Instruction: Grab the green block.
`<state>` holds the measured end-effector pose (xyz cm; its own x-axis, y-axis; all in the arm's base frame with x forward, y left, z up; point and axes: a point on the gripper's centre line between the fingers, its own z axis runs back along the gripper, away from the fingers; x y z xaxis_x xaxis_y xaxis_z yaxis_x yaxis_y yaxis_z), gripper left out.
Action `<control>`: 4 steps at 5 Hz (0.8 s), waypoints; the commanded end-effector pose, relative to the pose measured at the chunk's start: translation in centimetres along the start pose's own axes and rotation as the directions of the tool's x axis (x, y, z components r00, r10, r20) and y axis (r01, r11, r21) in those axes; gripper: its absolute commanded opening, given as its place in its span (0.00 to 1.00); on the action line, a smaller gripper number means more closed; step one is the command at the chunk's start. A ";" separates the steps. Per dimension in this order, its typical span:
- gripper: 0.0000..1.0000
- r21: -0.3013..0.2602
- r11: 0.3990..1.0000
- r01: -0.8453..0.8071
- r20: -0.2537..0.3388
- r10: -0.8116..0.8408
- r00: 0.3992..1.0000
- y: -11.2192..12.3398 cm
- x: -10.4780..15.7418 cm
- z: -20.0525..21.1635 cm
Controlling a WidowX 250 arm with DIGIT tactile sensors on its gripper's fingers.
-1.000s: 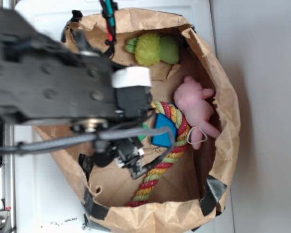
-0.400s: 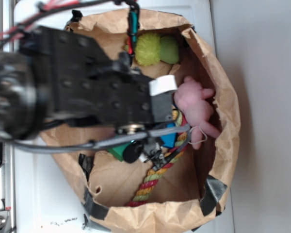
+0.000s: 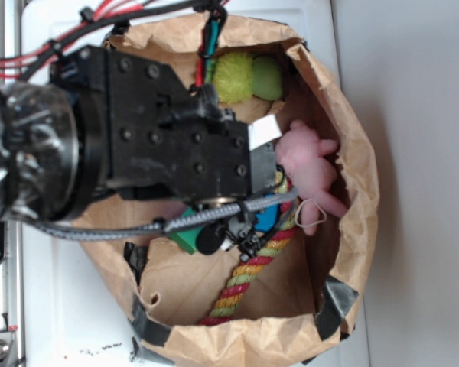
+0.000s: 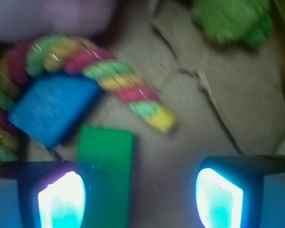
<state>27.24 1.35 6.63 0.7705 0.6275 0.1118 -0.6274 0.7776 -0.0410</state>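
Pincer (image 4: 140, 192) hanging spread, green block (image 4: 104, 175) apparently hugging one finger (image 4: 61, 199); risking clipping blue block (image 4: 52, 111) or rope (image 4: 128, 90) when closing.

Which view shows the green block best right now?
Wrist. The green block lies nearly whole on the bag floor, beside the blue block, next to the open claw's left finger. Exterior shows only a green corner under the arm.

A white table top (image 3: 76, 306) fills the left side and shows past the upper edge, with dark specks near the bottom. To the right lies a plain light grey surface (image 3: 421, 183). The light is even and soft, casting faint shadows.
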 end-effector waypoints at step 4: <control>1.00 -0.101 0.995 -0.009 0.048 0.014 0.999 -0.6 3.9 1.7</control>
<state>29.69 2.47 7.43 0.7714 0.6244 0.1230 -0.6135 0.7810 -0.1169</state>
